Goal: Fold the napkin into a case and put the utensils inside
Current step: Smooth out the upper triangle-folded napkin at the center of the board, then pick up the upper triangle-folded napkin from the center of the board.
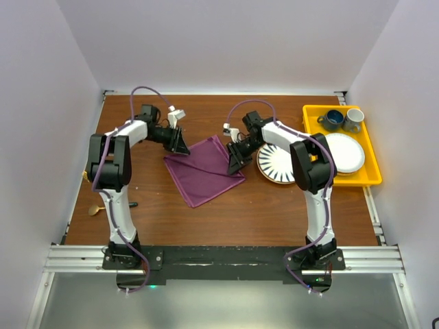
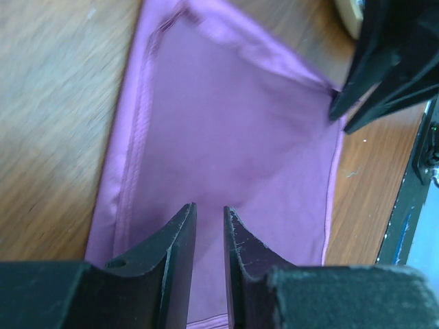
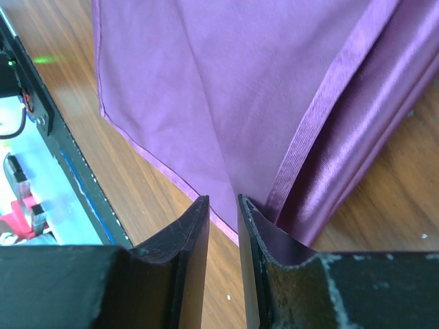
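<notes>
The plum-purple napkin [image 1: 204, 170] lies flat on the wooden table as a diamond, with one edge folded over. It also shows in the left wrist view [image 2: 233, 123] and the right wrist view [image 3: 206, 82]. My left gripper [image 1: 180, 144] hangs over its back-left corner, jaws a narrow gap apart [image 2: 209, 205] with cloth below them, holding nothing. My right gripper [image 1: 236, 163] is at its right corner, jaws a narrow gap apart [image 3: 223, 197] over the hem and the folded edge. A gold utensil [image 1: 92, 209] lies far left, partly hidden by the left arm. No case is in view.
A striped plate [image 1: 276, 163] sits just right of the napkin, beside my right gripper. A yellow tray [image 1: 370, 179] at the back right holds a white plate [image 1: 346, 152] and two mugs [image 1: 334, 120]. A small dark object [image 1: 130, 203] lies by the left arm.
</notes>
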